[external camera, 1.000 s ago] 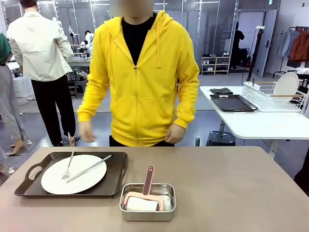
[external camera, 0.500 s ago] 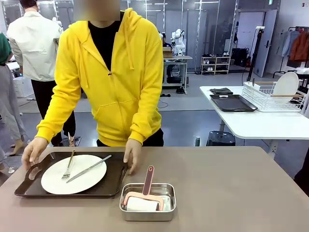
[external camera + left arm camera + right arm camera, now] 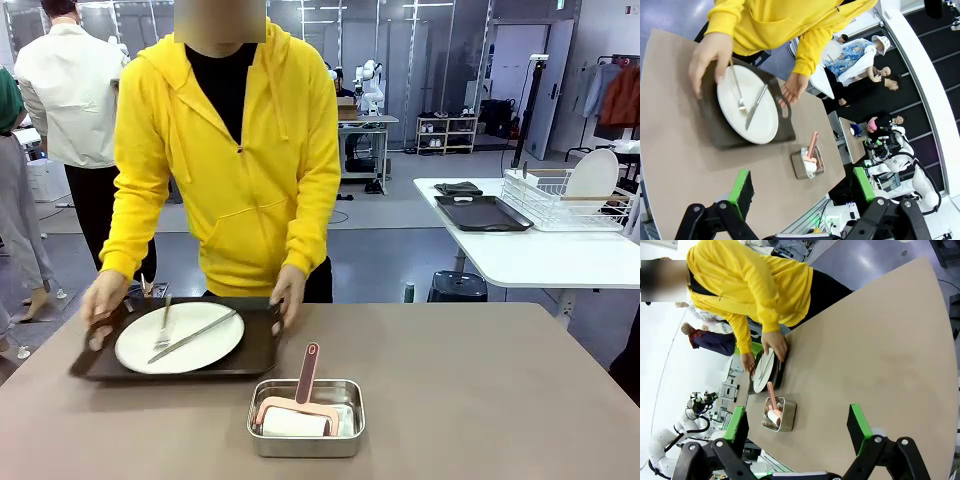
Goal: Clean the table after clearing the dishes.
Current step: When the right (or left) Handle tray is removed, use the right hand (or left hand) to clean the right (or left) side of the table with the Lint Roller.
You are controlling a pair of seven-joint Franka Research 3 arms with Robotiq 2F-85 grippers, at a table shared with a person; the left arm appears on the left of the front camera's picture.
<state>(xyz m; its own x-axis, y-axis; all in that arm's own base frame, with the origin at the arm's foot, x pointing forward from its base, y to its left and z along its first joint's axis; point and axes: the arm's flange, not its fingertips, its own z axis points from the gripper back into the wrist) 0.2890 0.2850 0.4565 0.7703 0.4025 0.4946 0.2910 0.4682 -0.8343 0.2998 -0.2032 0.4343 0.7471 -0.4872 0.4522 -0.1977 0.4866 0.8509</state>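
Observation:
A person in a yellow hoodie holds a dark brown tray (image 3: 255, 352) by both ends, tilted up off the table (image 3: 480, 390) at its far left. On the tray lies a round white plate (image 3: 185, 345) with a fork (image 3: 164, 322) and a knife (image 3: 195, 335). From above, the left wrist view shows the plate (image 3: 757, 117), the tray (image 3: 722, 137) and both hands. My left gripper (image 3: 802, 186) hangs open high over the table (image 3: 675, 150), holding nothing. My right gripper (image 3: 797, 425) is open too, over the bare table (image 3: 865, 355), far from the plate (image 3: 763, 371).
A small steel tin (image 3: 306, 418) with a pink-handled tool (image 3: 306, 372) stands at the front middle of the table; the tin (image 3: 807, 163) lies just beyond my left fingers. A white side table (image 3: 540, 255) at the right carries a dish rack (image 3: 565, 195) and a dark tray (image 3: 482, 213).
The person stepped to the left, took hold of both ends of the tray and has lifted it, with plate and cutlery, off the table and slightly rightward.

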